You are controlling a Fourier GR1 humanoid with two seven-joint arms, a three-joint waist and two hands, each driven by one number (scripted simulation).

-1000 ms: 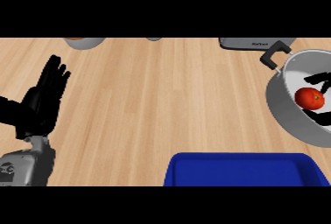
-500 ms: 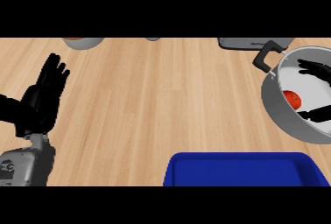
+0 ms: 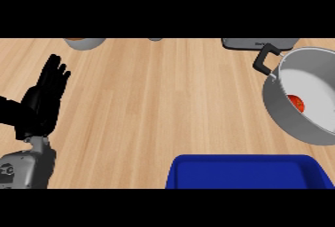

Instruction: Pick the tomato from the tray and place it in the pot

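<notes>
Head view first: nearest me sits the blue tray [image 3: 242, 170], a glossy rectangular dish with a rounded rim and nothing in the part I can see. At the left edge my left hand [image 3: 40, 104] rests over the pale wood-grain counter [image 3: 163, 97], released, fingers straight and pointing up. My right hand is out of view, so I cannot tell its state. Farther right, the tomato [image 3: 296, 102], red and smooth, lies inside the brushed-metal pot [image 3: 307, 128] with its black handle. I judge the placing done; what remains is keeping the arm clear of the rim.
</notes>
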